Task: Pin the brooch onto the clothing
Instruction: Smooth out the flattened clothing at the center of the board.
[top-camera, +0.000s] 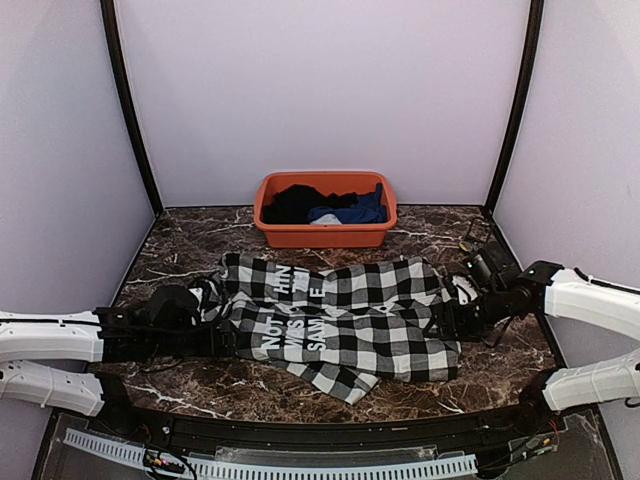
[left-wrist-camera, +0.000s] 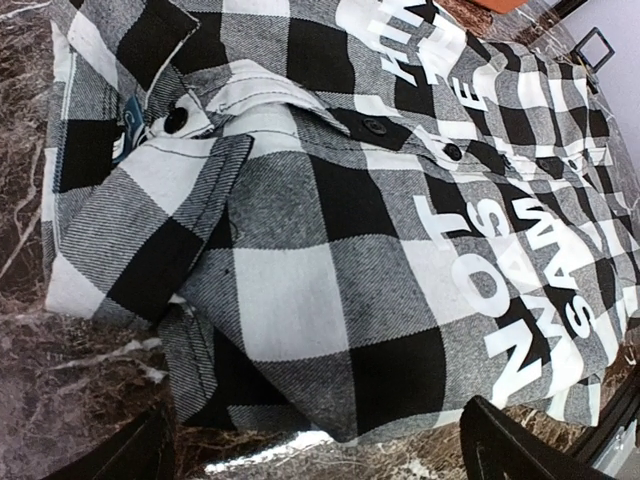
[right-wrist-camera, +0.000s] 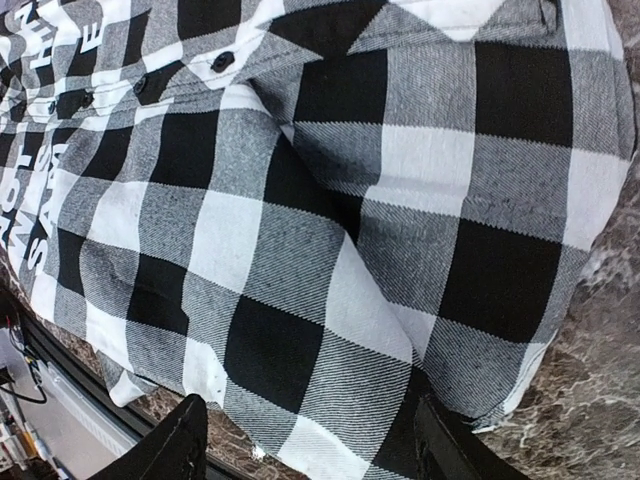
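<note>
The clothing (top-camera: 350, 300), a black-and-white check shirt with white block letters (top-camera: 290, 322), lies crumpled flat on the marble table (top-camera: 190, 240). My left gripper (top-camera: 212, 305) sits at the shirt's left edge. In the left wrist view it (left-wrist-camera: 320, 462) is open, its fingers (left-wrist-camera: 135, 455) wide apart over the shirt (left-wrist-camera: 300, 230) hem. My right gripper (top-camera: 455, 318) is at the shirt's right edge. The right wrist view shows it (right-wrist-camera: 312, 455) open, its fingers (right-wrist-camera: 175, 445) straddling a fold of the shirt (right-wrist-camera: 330, 250) without pinching it. The brooch is out of view.
An orange basin (top-camera: 325, 237) at the back centre holds a black garment (top-camera: 300, 203) and a blue one (top-camera: 362, 210). Pale walls with black posts (top-camera: 130, 110) enclose the table. A black rail (top-camera: 300, 430) runs along the near edge.
</note>
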